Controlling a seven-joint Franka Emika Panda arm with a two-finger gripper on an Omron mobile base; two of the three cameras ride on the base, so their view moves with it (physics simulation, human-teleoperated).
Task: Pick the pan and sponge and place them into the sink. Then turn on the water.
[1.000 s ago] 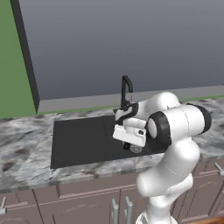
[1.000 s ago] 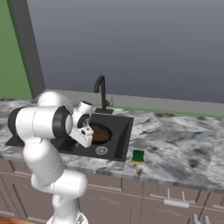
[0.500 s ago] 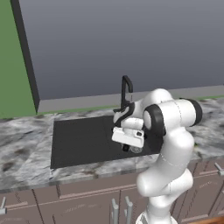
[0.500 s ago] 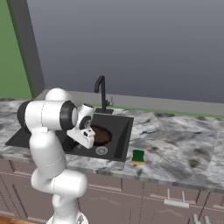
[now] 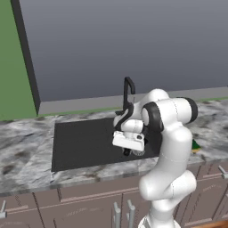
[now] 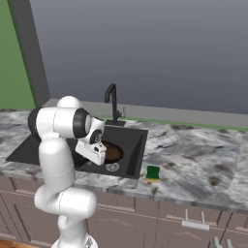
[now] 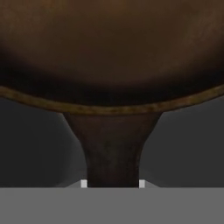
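In the sink [image 6: 138, 150], we hold the pan [image 6: 112, 152] by its handle, gripper [image 5: 128, 151] clenched; letting go unevenly could tip it, and the sponge [image 6: 153, 173] waits outside.

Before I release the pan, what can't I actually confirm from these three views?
- Fingertips on the pan handle: hand view, cut off by the bottom edge.
- Whether the pan rests on the sink floor: right base view, the hand covers part of it.
- Gripper jaws: left base view, too small and dark.
- Sponge: left base view, mostly behind the arm.
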